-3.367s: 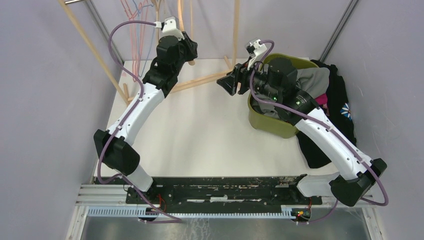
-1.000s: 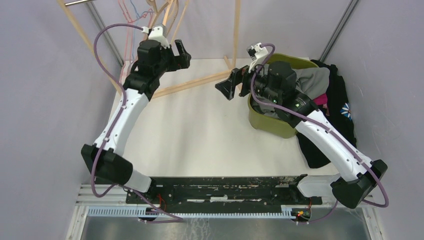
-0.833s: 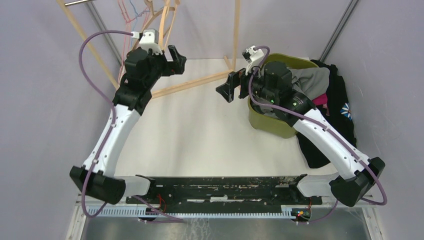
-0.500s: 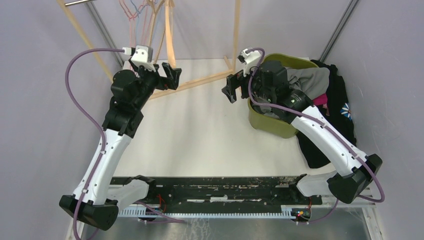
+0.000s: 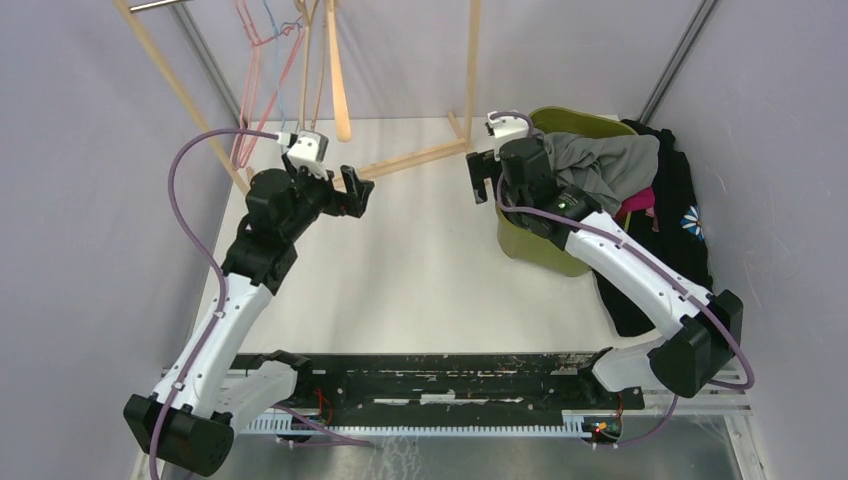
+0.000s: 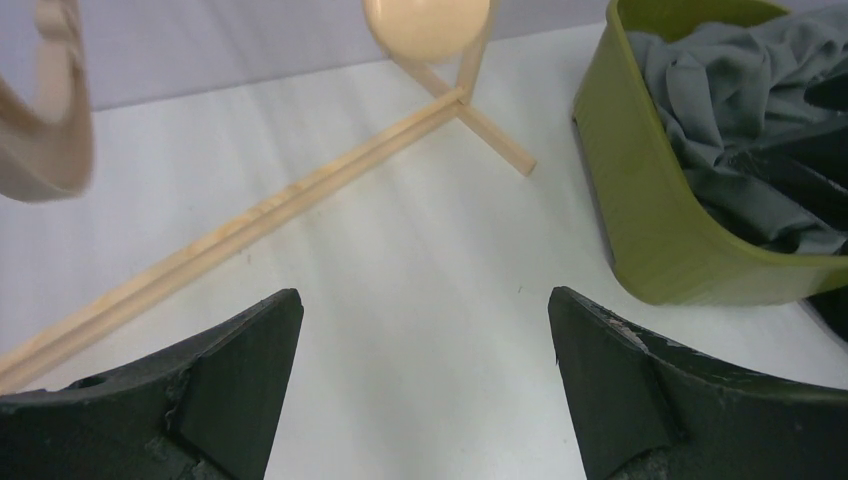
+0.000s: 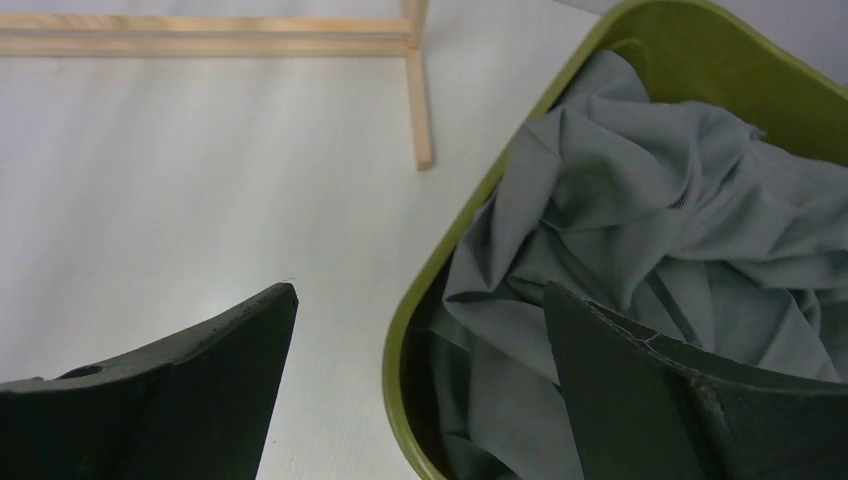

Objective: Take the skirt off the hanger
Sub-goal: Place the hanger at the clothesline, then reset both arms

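White bench [image 5: 420, 270], closed in by lilac-grey walls: the crumpled grey fabric skirt [image 5: 600, 160] lies inside an olive-green plastic bin [image 5: 540, 252] at the bench's far right corner. It is well apart from the pale wooden hanger [image 5: 338, 95], which hangs bare at the far left edge by a light wooden rack [image 5: 410, 158]. The right gripper [image 5: 483, 178] hovers at the bin's left rim, jaws spread wide, empty. The left gripper [image 5: 353, 192] hangs near the rack's base, equally wide and empty. A heap of dark clothes [image 5: 680, 210] lies just right of the bin.
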Tool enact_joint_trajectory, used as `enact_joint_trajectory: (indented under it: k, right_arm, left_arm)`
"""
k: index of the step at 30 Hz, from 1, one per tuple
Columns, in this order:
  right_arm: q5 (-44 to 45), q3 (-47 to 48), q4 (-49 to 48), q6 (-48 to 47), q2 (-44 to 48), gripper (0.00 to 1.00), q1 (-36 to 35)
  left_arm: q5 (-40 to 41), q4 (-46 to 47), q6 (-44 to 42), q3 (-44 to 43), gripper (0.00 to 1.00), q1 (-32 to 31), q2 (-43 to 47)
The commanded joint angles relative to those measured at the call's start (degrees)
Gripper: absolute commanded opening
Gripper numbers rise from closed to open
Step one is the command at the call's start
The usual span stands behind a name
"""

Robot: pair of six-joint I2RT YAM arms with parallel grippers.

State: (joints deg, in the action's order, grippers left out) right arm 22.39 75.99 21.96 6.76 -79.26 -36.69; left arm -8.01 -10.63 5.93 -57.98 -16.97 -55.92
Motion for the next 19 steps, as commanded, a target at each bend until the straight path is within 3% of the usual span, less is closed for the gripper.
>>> enact_joint_trajectory:
  k: [1, 19]
  right_arm:
    - [11.14, -1.37, -4.33, 1.54, 0.04, 1.00, 0.11]
    - [12.97, 0.13, -3.30, -0.79, -2.35, 1.00, 0.12]
  left_arm:
    - [-3.69, 3.07, 0.23, 3.94, 0.99, -0.25, 1.43]
    - [-3.26, 3.42, -1.09, 7.53, 0.99, -1.15, -0.23]
